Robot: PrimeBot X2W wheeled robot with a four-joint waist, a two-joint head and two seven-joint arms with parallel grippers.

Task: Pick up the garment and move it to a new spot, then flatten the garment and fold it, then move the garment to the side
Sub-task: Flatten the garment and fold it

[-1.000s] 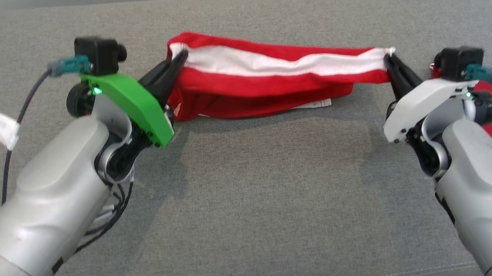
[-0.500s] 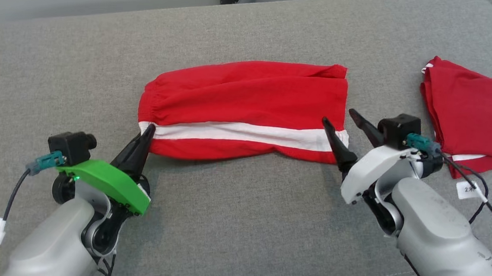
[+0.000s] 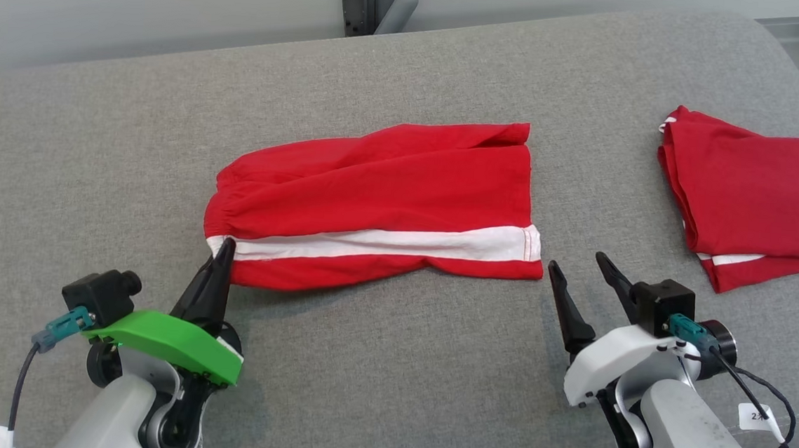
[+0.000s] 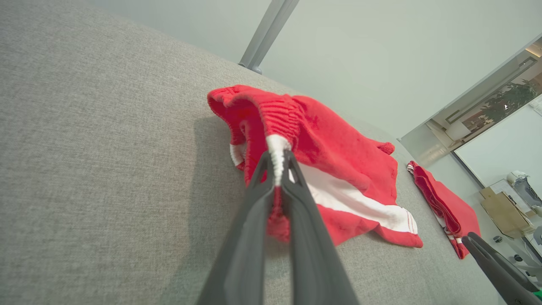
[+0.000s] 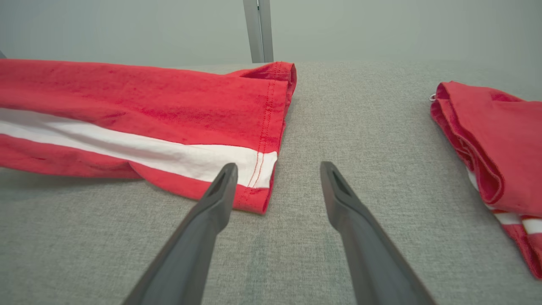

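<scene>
Pinching the waistband corner, the left tool (image 3: 223,257) was clamped shut on the garment (image 3: 388,188), which lay on the grey worktop (image 3: 375,377), long axis running left to right. The right tool (image 3: 577,263) gaped wide and empty, hem end just ahead and left of it.

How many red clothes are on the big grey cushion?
2. Red fabric shorts with a white stripe lie spread in the middle, one end pinched by the left gripper. A folded red fabric garment sits at the right; its layers might hide another.
</scene>
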